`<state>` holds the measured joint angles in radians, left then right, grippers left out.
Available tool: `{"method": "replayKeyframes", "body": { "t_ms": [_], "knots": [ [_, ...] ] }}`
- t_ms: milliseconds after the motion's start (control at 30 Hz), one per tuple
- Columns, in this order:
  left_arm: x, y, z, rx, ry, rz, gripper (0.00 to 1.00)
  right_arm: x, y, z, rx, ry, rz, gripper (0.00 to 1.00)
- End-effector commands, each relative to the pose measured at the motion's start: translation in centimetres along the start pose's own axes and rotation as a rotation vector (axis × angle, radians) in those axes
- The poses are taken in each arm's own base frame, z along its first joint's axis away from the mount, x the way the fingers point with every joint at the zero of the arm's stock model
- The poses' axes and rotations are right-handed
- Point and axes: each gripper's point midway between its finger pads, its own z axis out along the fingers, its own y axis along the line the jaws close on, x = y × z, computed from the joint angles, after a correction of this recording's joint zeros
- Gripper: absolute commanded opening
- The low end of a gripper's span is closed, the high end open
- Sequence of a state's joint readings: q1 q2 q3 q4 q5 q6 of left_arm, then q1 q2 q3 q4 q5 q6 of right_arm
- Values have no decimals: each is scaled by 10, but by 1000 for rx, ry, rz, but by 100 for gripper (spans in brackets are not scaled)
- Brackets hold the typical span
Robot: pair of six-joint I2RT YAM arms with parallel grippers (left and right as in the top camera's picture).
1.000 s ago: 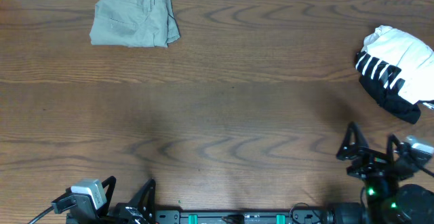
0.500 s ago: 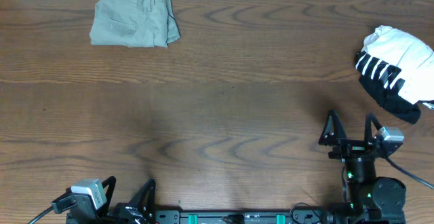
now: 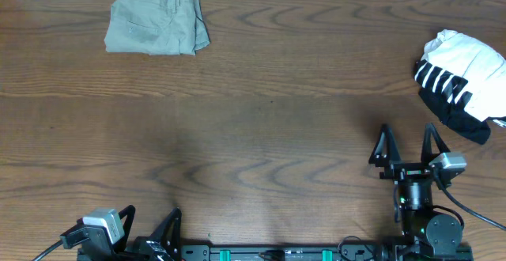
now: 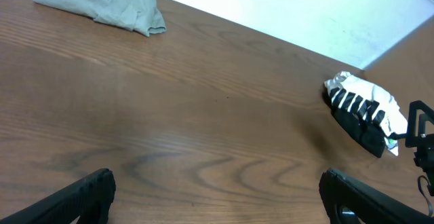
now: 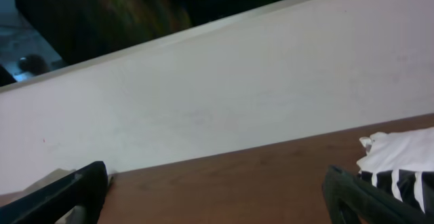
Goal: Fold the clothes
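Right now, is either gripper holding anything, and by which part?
Nothing is held. The left gripper and the right gripper are both open and empty; the trousers and the striped garment lie apart from them, untouched.

One table [image 3: 253, 134], three views.
Overhead looks straight down on it; my left wrist camera sits high at the near edge, facing far and right; my right tilts toward the far wall; all share the striped garment [image 3: 458, 83]; overhead and left, the trousers [image 3: 154, 30] too.

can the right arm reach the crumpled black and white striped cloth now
Probably yes: only bare wooden table lies between the open right gripper and the crumpled black-and-white striped cloth nearby.
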<state>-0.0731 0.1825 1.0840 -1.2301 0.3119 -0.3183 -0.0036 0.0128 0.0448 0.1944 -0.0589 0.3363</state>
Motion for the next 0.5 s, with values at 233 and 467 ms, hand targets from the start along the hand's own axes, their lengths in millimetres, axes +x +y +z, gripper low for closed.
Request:
{"method": "replayKeyframes", "body": {
  "t_ms": [233,467],
  "knots": [
    [1,-1,0,7,0,-13,98,14,20,-2,-154,19,-276,99],
    [0,-1,0,7,0,-13,98,27,-1,-1,-49,76,-263,99]
  ]
}}
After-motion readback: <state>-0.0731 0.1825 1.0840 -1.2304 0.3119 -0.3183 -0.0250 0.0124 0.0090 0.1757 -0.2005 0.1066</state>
